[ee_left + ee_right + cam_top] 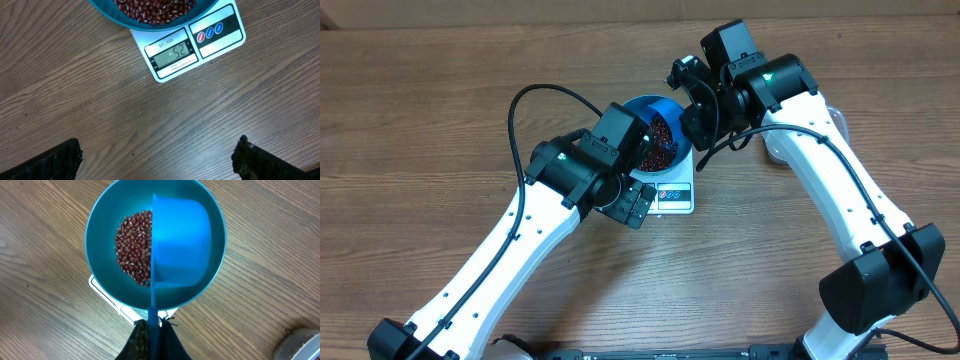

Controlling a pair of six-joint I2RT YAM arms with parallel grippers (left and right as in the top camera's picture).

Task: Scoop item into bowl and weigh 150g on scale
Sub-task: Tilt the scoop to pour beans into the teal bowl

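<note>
**Desk:** What are you getting on your screens?

**Me:** I'm looking down on the wooden table (420, 100). The blue bowl (100, 240) is sitting on the white scale (220, 42) at the middle of the table, covering most of its top.

**Desk:** And the claws?

**Me:** The left gripper (157, 160) is hanging over bare wood just in front of the scale, jaws spread wide and holding nothing. The right gripper (150, 335) is clamping tight on the handle of the blue scoop (180, 242), whose cup is lying over one half of the bowl.

**Desk:** The beans?

**Me:** The red-brown beans (132, 245) are lying heaped in the bottom of the bowl.

**Desk:** Any writing?

**Me:** The display (172, 54) is showing 52. The model label (166, 43) above it is reading SF-400. Three round buttons (210, 32), one red and two blue, are sitting beside it. The smaller print is too fine for me to read.
</note>
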